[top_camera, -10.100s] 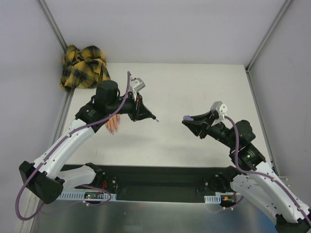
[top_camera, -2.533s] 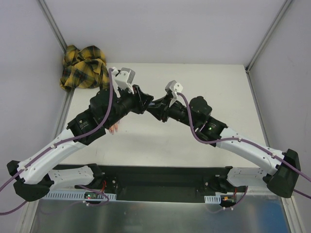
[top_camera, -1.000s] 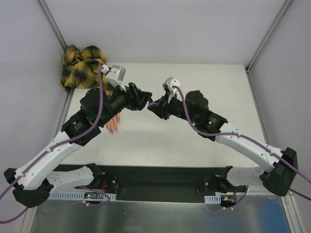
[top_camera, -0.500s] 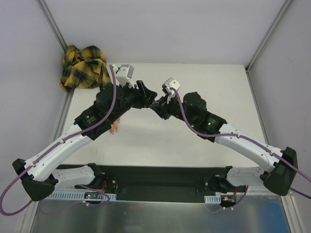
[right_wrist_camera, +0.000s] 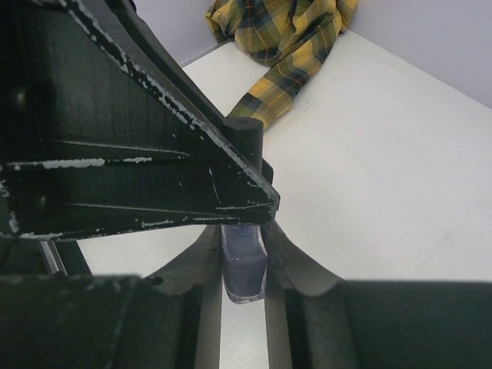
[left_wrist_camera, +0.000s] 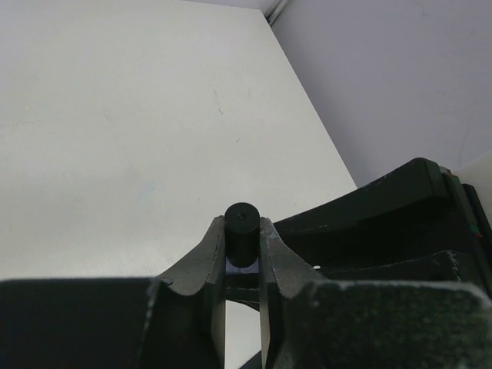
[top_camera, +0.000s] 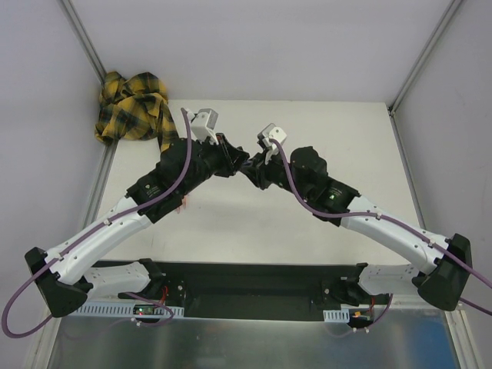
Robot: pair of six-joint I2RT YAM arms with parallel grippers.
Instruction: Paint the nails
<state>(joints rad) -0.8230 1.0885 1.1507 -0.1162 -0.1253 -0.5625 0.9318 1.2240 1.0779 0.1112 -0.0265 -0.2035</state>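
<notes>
Above the table's middle my two grippers meet tip to tip. My right gripper is shut on a small purple bottle. My left gripper is shut on the bottle's black cap, which also shows in the right wrist view behind a left finger. Only a sliver of the bottle's purple glass shows under the cap in the left wrist view. The fake hand lies under my left arm, with just its pinkish fingertips peeking out. The nails are too small to make out.
The yellow-black plaid sleeve is bunched in the back left corner and trails towards the hand. White walls with metal rails close the table at the left, back and right.
My left gripper has moved up a little and is shut on the bottle's cap. The right gripper has stayed shut on the bottle, moving left towards the middle.
</notes>
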